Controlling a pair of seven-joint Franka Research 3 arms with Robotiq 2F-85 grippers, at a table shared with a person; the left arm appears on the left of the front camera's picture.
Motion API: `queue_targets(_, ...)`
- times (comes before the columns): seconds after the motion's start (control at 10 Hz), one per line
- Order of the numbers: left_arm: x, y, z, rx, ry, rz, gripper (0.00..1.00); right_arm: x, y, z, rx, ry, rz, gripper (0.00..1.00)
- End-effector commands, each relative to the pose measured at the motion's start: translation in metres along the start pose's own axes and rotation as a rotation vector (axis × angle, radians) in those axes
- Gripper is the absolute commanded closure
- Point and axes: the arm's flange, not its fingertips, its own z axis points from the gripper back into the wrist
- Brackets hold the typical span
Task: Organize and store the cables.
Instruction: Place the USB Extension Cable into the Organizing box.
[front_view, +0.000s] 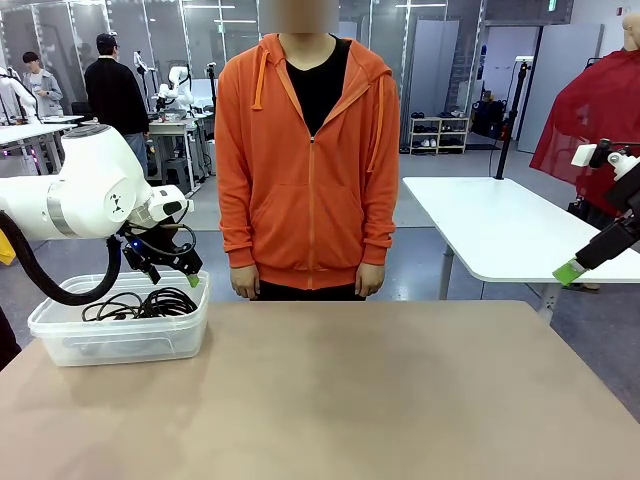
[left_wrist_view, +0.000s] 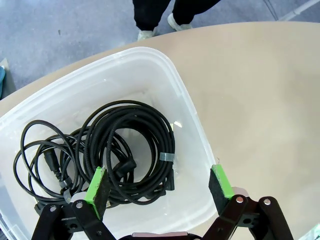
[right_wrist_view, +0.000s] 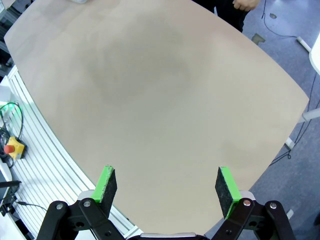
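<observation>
Several cables (left_wrist_view: 127, 150) in the bin (left_wrist_view: 192, 125), directly beneath the wide-open, empty left end effector (left_wrist_view: 159, 184).

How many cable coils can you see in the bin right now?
2, both inside the clear plastic bin under the open left gripper: a large thick coil in the middle and a thinner coil overlapping its side. More may lie hidden beneath them.

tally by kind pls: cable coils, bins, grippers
Cable coils: at least 2, tangled together in the bin, exact count unclear
Clear plastic bin: 1
Grippers: 2, left gripper and right gripper, both open and empty
Total: at least 5
</observation>
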Motion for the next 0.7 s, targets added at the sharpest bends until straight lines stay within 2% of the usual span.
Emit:
queue_targets(0.0,0.0001,0.0021,-0.0011,0.001,0.001,-0.016,0.0,-0.0003,-0.0011,0.0011,-0.004,0.009,0.005,0.0)
queue_targets(0.6,0.0001,0.0021,-0.0011,0.001,0.001,-0.016,0.0,-0.0003,-0.0011,0.0011,-0.004,0.009,0.005,0.0)
